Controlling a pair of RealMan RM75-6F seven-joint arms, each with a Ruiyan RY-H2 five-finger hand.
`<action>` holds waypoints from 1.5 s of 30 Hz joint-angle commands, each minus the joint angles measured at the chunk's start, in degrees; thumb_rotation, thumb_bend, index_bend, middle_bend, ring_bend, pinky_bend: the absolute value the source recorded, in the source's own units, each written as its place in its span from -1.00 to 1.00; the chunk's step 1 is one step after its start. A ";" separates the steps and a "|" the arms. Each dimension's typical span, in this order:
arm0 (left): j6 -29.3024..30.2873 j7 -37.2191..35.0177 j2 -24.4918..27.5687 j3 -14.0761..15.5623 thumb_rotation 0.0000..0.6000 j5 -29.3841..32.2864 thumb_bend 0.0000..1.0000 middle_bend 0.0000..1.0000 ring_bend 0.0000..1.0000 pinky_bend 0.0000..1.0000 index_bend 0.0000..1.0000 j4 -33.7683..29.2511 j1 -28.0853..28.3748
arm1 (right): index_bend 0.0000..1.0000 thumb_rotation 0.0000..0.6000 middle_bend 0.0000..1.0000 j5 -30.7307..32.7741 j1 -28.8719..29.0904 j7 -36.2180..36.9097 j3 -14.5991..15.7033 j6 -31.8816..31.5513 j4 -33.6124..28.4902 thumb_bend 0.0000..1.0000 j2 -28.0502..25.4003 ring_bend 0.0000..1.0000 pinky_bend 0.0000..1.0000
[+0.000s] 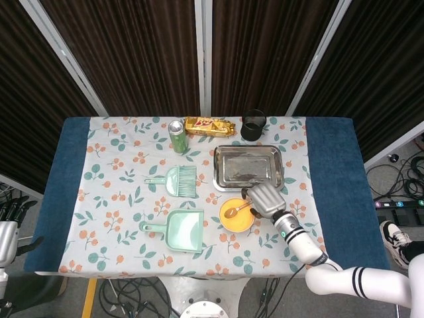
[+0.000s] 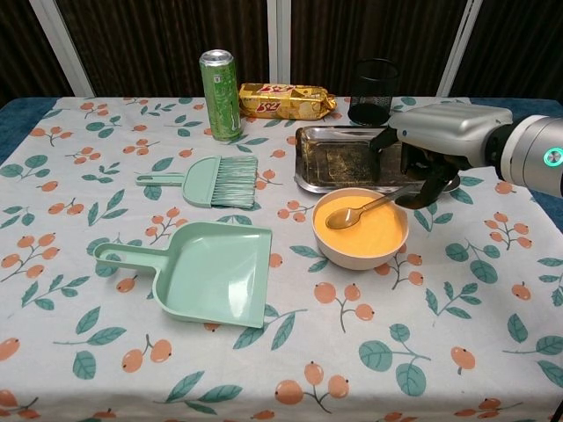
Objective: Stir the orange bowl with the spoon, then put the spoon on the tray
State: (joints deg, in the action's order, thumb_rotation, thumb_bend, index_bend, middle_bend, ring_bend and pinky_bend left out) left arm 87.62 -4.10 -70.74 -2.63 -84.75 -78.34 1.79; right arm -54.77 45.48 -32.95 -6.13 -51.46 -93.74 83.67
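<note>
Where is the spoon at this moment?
In both views the spoon lies with its head in the orange bowl, its handle held by the right hand, just in front of the metal tray.

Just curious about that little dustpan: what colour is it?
The dustpan is pale mint green, clearest in the chest view.

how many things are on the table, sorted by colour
Green: 3 – can, brush, dustpan
Orange: 1 – bowl
Silver: 1 – tray
Gold or yellow: 2 – spoon, snack pack
Black: 1 – mesh cup
Total: 8
</note>
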 commanded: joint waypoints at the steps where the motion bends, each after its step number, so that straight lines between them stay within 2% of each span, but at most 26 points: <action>1: 0.03 -0.11 -0.06 -0.02 1.00 0.09 -0.75 -0.51 -0.67 -0.67 -0.47 0.11 -0.07 | -0.14 1.00 0.85 0.31 0.47 -0.76 0.58 0.07 0.78 -0.44 0.94 0.88 0.94; 24: -0.65 -1.61 -0.59 -0.16 1.00 1.16 -0.74 -0.51 -0.67 -0.66 -0.49 1.29 -0.42 | 0.03 1.00 0.85 2.48 2.68 -3.14 1.38 -0.31 4.85 -0.34 4.86 0.88 0.94; 32: -0.54 -1.99 -0.66 -0.10 1.00 0.82 -0.75 -0.51 -0.67 -0.66 -0.49 1.64 -0.41 | 0.20 1.00 0.86 0.43 2.85 -4.67 1.79 -2.40 3.57 -0.28 3.98 0.89 0.94; 41: 0.11 -2.09 -0.54 0.00 1.00 -0.14 -0.75 -0.51 -0.67 -0.66 -0.49 1.33 -0.32 | 0.36 1.00 0.87 -3.12 5.58 -14.49 2.87 -4.26 0.53 -0.28 -0.40 0.90 0.94; 45: 0.13 -2.66 -0.38 0.12 1.00 -0.15 -0.75 -0.51 -0.67 -0.66 -0.50 1.10 -0.47 | 0.39 1.00 0.87 -1.88 7.35 -19.13 3.45 -3.09 0.34 -0.25 -1.01 0.90 0.95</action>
State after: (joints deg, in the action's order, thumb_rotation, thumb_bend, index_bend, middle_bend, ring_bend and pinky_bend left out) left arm 87.75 -6.72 -71.14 -2.52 -84.93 -77.20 1.35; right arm -57.14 51.60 -49.89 -3.17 -55.14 -93.06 83.38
